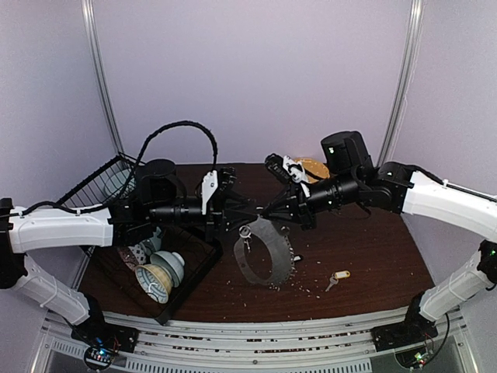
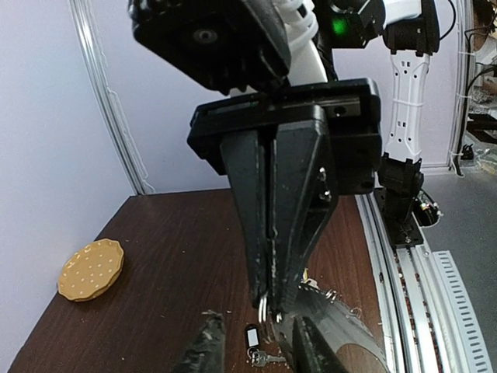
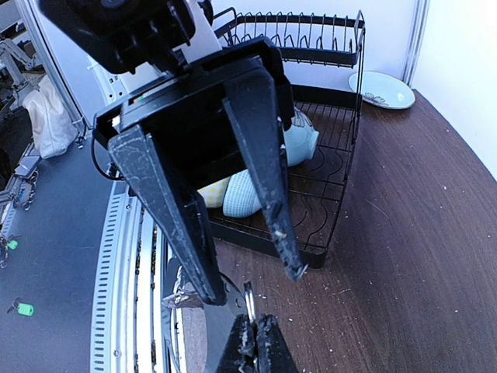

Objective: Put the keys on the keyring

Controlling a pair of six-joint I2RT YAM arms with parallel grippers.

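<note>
Progress looks at most halfway. Above the table (image 1: 373, 249) the keyring (image 1: 250, 260) hangs from the right gripper near the middle, its top just under the two grippers that meet above it. The right gripper (image 2: 269, 297) is pressed fully together, pinching a small wire loop (image 3: 248, 295) at its tips. The left gripper (image 3: 255, 281) faces it with fingers partly spread, one on each side of that loop, and grips nothing that I can see. The key with the black-and-white tag (image 2: 252, 339) lies on the table, beyond the keyring. It is not being worked on yet. The key with the yellow tag (image 1: 337, 279) lies flat on the table, well apart to the right of the keyring, so that one is clearly left to do.

Several points are unclear. The keyring is cut off at the bottom edge of the left wrist view, and the left fingertips run out of frame there too. I cannot tell whether the wire loop belongs to the keyring or to a key. Nor can I tell whether a key is already threaded on.
</note>
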